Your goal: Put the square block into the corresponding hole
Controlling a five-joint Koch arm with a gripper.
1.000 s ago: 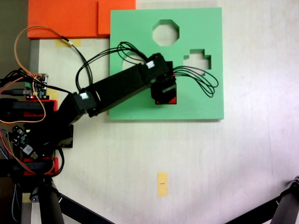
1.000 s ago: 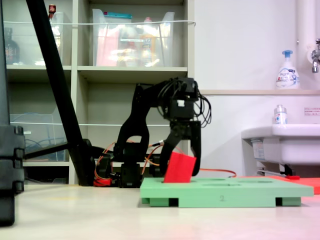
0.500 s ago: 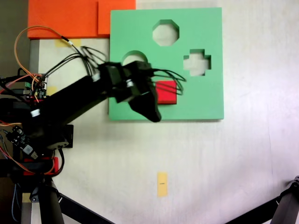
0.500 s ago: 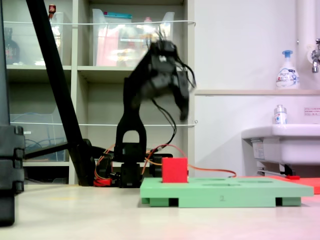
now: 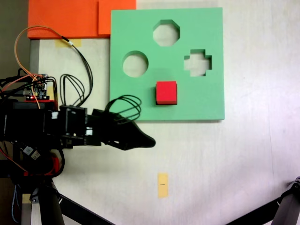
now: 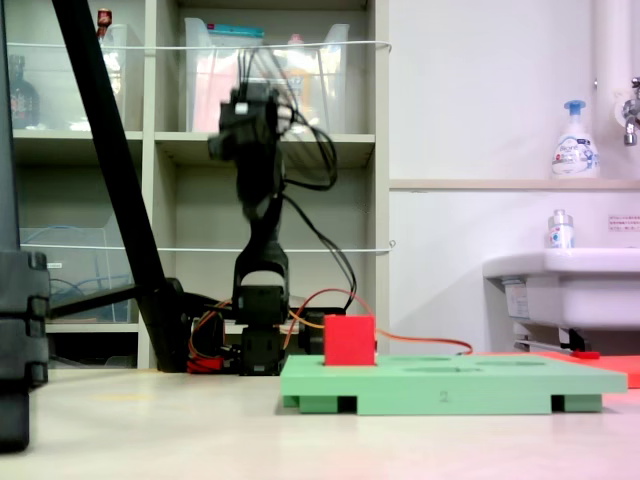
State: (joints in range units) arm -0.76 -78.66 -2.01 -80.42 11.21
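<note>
The square block (image 5: 166, 92), a bright red foam cube, sits upright in the square hole (image 5: 161, 103) of the flat green board (image 5: 201, 101). A thin dark sliver of the hole shows along the cube's lower edge. From the side, the cube (image 6: 349, 340) stands with its upper half above the board (image 6: 450, 385). My gripper (image 5: 148, 141) is off the board, below and to the left of the cube, pointing right over the table. It touches nothing, and its jaws overlap into one dark point. In the side view the arm (image 6: 255, 120) is raised high and blurred.
The board also has a round cut-out (image 5: 135, 63), an octagonal one (image 5: 166, 33) and a cross-shaped one (image 5: 197, 63). Orange foam sheets (image 5: 70, 16) lie at the top left. A yellow tape strip (image 5: 162, 184) is on the table. The arm's base and cables (image 5: 33, 93) fill the left side.
The gripper let go of the cube, which settled from tilted to upright in the cut-out. The arm lifted and swung back off the board toward the lower left.
</note>
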